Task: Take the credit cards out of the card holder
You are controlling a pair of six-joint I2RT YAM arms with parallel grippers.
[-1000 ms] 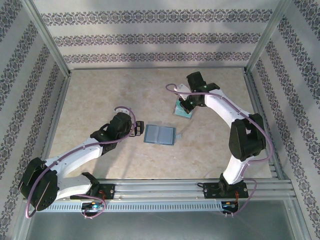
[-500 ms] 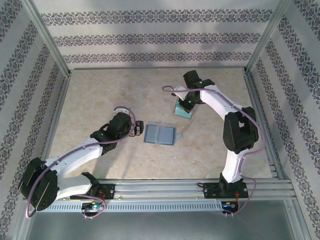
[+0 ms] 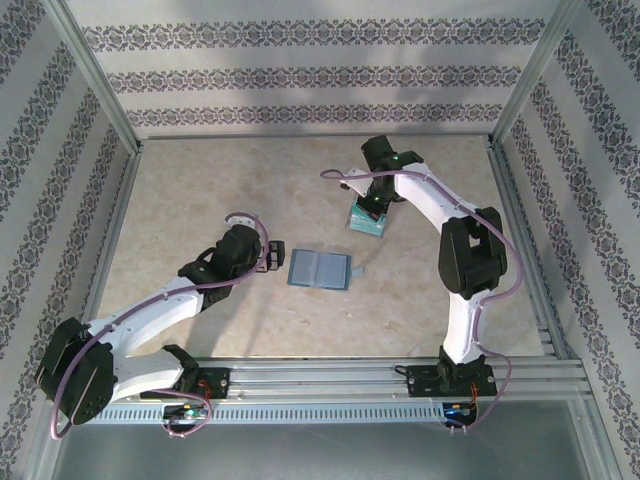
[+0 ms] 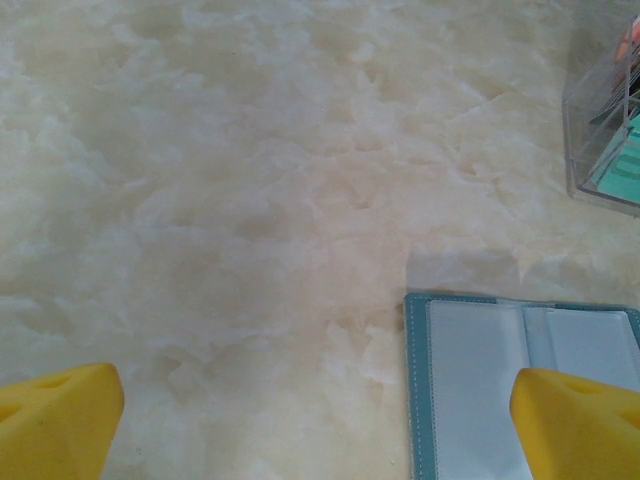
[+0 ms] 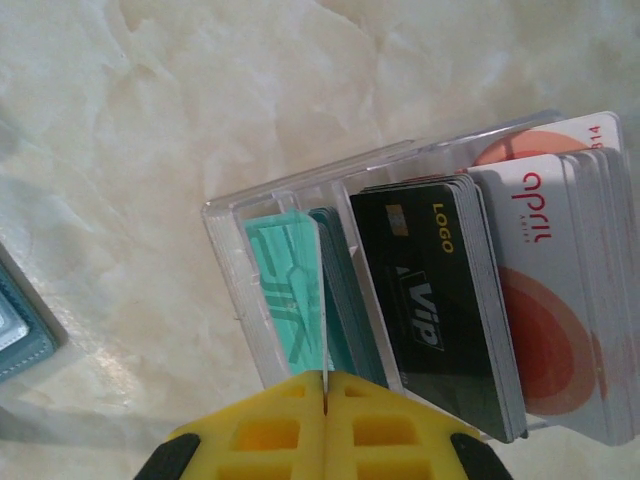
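Two grippers: your right gripper (image 5: 325, 385) pinches a teal credit card (image 5: 288, 290) in the clear box (image 5: 228, 250); your left gripper (image 4: 320, 425) gapes wide beside the open card holder (image 4: 470, 370).

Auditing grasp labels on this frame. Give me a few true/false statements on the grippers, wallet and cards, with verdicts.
1. The card holder lies open on the table. True.
2. The left gripper is shut on the card holder. False: its jaws stand open and hold nothing.
3. The right gripper pinches a teal card by its edge. True.
4. The black cards lie loose on the table. False: they stand in a clear tray among other cards.
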